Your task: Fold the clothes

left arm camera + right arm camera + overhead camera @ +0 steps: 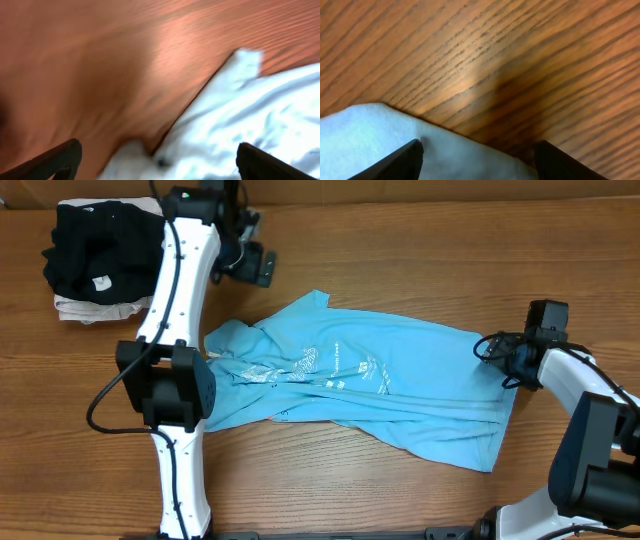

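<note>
Starting at the bench's [400, 240] far left corner, a black garment [95, 240] sits on a beige folded garment [85, 310]. My left gripper [160, 167] hovers by the far-left sleeve of the sky-blue T-shirt [400, 380], fingers [60, 160] spread wide with nothing between them. The T-shirt lies rumpled across the bench's middle, small white print up. My right gripper [477, 162] hangs over its right edge, fingers parted, holding nothing.
</note>
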